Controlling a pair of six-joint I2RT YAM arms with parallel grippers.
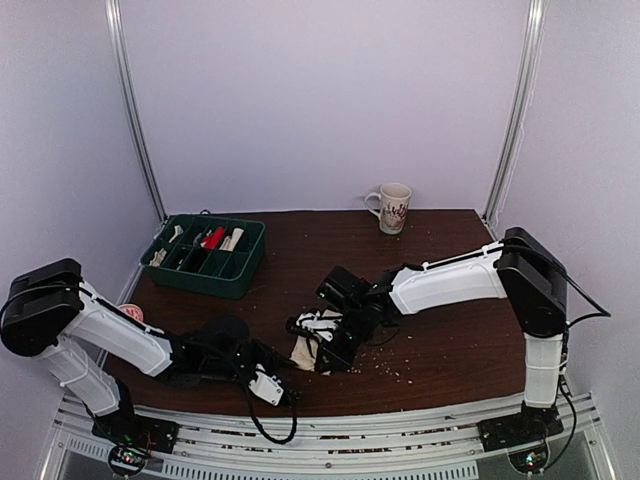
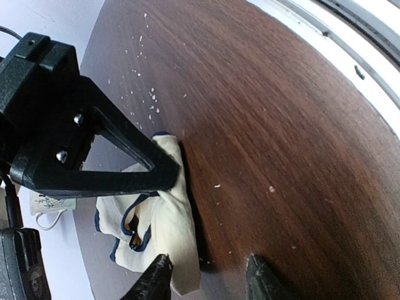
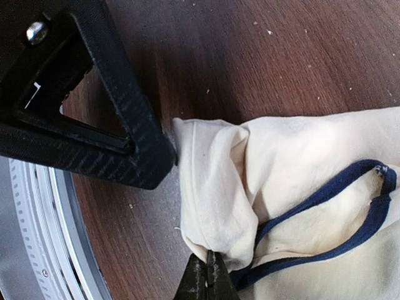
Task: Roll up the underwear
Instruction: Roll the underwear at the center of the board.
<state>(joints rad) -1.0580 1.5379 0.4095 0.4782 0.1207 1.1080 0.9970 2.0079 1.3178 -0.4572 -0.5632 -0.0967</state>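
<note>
The underwear is a cream garment with navy trim, bunched up at the middle of the brown table. My right gripper is shut on a fold at the underwear's edge. It shows in the top view on the cloth. My left gripper is open and low over the table. One of its fingertips lies against the lower end of the underwear, the other over bare wood. In the top view the left gripper sits just left of the cloth.
A green tray of small items stands at the back left and a printed mug at the back centre. Pale crumbs are scattered on the wood. The white rail of the table's front edge runs close in front of the left gripper.
</note>
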